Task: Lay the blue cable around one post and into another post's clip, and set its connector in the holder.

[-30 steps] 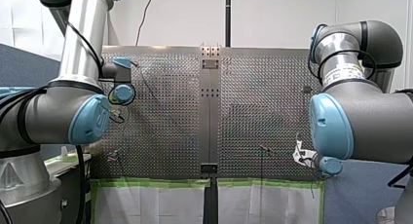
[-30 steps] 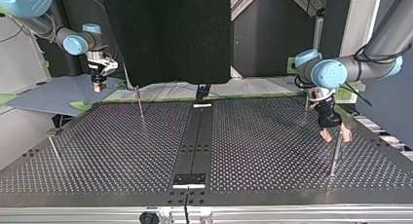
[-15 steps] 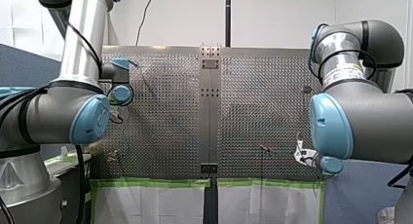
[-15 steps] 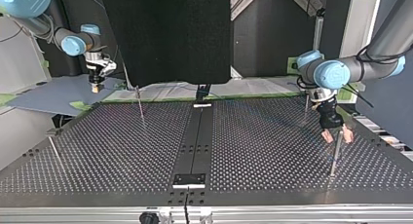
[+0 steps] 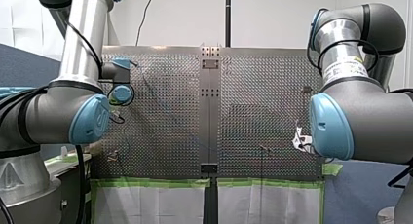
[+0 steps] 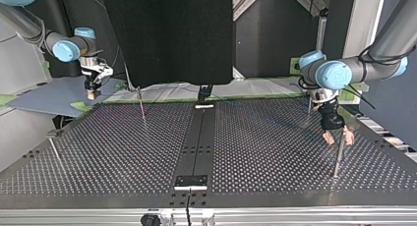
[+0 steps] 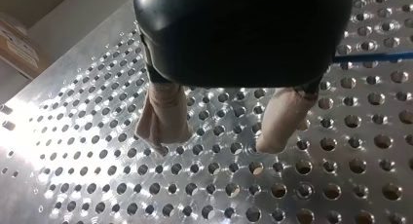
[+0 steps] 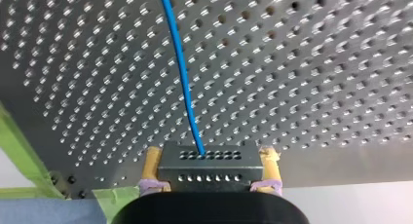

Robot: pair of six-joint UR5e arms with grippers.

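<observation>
Swung sideways with right gripper (image 8: 210, 158) clamped on connector (image 8: 208, 169), blue cable (image 8: 180, 73) ahead; left gripper (image 7: 216, 142) spread, empty. Could snag if dragged low.

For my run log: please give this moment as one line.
left pincer: open, empty, over perforated metal table | right pincer: shut on dark rectangular connector | thin blue cable: leaves connector

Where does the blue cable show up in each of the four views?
Front view: too faint to tell.
Top view: too faint to tell.
Left wrist view: blue cable beside my left gripper.
Right wrist view: runs ahead from the connector in my right gripper.
Shared landmark: perforated table.
</observation>
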